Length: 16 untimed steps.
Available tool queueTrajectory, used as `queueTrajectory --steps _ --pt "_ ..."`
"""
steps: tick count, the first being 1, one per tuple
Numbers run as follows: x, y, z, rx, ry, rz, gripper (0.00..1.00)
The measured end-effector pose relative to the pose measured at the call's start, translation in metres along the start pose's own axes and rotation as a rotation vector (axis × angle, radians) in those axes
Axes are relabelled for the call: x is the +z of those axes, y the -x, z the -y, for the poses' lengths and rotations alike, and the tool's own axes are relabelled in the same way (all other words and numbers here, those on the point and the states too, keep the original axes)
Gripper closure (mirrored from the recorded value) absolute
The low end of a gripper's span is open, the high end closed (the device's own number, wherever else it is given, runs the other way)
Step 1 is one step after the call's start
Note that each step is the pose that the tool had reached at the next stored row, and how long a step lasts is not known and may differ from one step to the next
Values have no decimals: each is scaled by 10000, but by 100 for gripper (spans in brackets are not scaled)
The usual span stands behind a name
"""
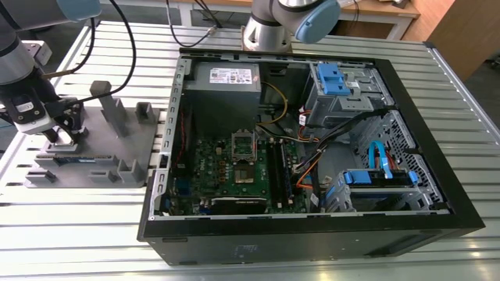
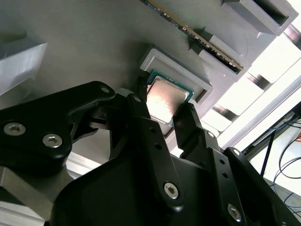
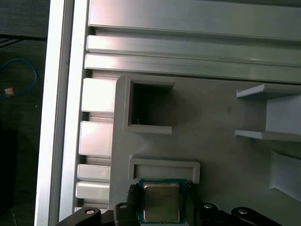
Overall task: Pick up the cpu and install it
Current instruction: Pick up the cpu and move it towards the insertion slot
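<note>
The gripper (image 2: 163, 104) pinches the cpu (image 3: 161, 201) between its jaws by two opposite edges, in its pocket on the grey holder tray (image 1: 102, 137); a shallow, off-centre hold could tilt it against the pocket wall (image 3: 164, 164); it might slip.

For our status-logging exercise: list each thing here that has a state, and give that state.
cpu, seated in the holder tray recess, metal top up.
hand, close over the cpu.
memory stick, in its tray slot.
computer case, on its side, panel off.
</note>
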State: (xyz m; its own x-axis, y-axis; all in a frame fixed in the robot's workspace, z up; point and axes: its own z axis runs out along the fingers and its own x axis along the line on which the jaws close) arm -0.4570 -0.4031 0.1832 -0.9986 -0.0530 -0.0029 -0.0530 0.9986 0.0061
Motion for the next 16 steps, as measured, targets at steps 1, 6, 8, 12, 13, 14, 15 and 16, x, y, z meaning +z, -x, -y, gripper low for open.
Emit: queueTrajectory --steps 1,6,8,12,13,14,15,16 --pt "0 0 0 0 0 -1 53" --pt "6 0 0 0 1 1 53" --pt "7 0 0 0 0 0 53" --pt "8 0 0 0 0 0 53" --pt "9 0 0 0 1 1 53" --pt "9 0 0 0 0 0 53" --pt "9 0 0 0 1 1 53" --pt "10 0 0 0 1 1 53"
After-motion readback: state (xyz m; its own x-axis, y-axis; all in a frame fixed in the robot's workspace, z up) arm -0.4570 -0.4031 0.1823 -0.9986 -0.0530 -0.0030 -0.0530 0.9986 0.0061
